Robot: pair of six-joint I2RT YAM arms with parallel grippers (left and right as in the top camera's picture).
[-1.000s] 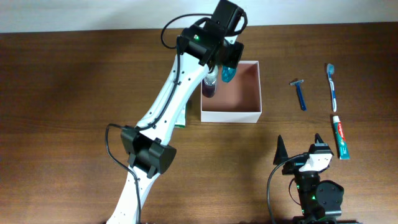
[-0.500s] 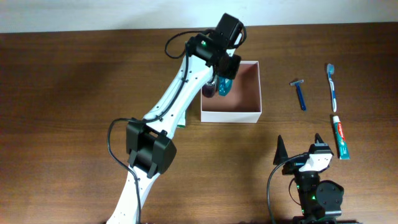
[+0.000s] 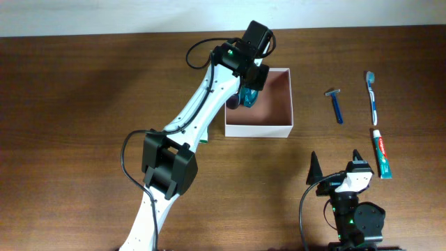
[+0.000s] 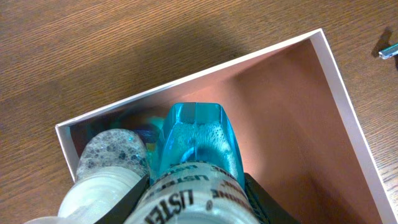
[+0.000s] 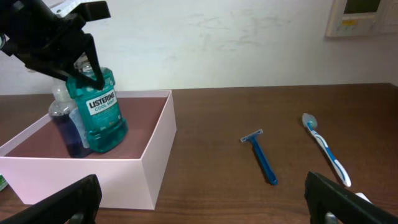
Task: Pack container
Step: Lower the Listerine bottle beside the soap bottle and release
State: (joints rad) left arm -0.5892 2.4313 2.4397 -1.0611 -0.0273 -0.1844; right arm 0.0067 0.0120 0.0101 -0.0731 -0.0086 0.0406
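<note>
– While the left gripper (image 3: 251, 78) clamps the mouthwash (image 5: 99, 112) by its top, jaws narrow around it, what matters most?
– Lowering it straight, I judge, and letting go only once the base sits flat. It is upright inside the box (image 3: 258, 130), near the left wall, just beside a smaller bottle (image 5: 62, 127). Whether they touch, I cannot tell.
– Where is the box?
– Mid-table on dark wood, well apart from the right gripper (image 3: 335, 162), which rests spread wide and empty.
– And the feel?
– Mouthwash: clear teal plastic, flat-sided, slick, foam inside. Smaller bottle: rounded, dark liquid, bubbly. Box: thin white card, reddish-brown inside. The walls likely flex if nudged.
</note>
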